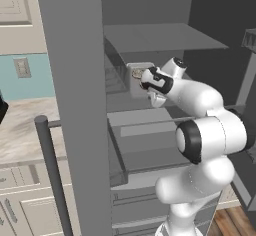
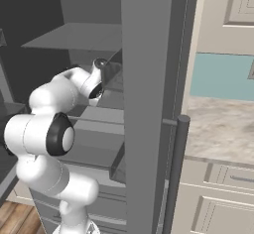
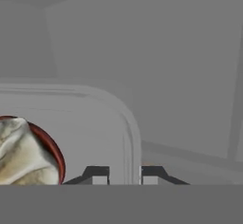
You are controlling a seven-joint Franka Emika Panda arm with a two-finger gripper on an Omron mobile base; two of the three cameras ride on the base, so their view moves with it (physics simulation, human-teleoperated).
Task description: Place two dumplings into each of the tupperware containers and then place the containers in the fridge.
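Note:
The fridge point(image 1: 75, 105) stands open and my arm reaches into it. A pale grey tupperware container point(image 1: 138, 78) hangs tilted inside, just under the upper shelf point(image 1: 165, 37), with my gripper point(image 1: 146, 81) shut on its near rim. In the hand view the container's rounded rim point(image 3: 129, 128) runs between the two fingertips point(image 3: 97, 175) of the gripper point(image 3: 124, 175). A tan crimped dumpling point(image 3: 21, 156) lies in the tray at the left, with a dark red edge around it. The dumpling point(image 1: 136, 73) is a small tan spot in the left base view. The hand point(image 2: 99, 87) sits partly behind the fridge door point(image 2: 149, 104).
The open door's long bar handle point(image 1: 50, 170) point(image 2: 176, 173) stands close to the base. Lower fridge shelves and clear drawers point(image 1: 145, 130) lie under the arm. A marbled counter point(image 2: 218, 129) with beige cabinets runs beside the fridge. Wood floor point(image 1: 232, 222) lies below.

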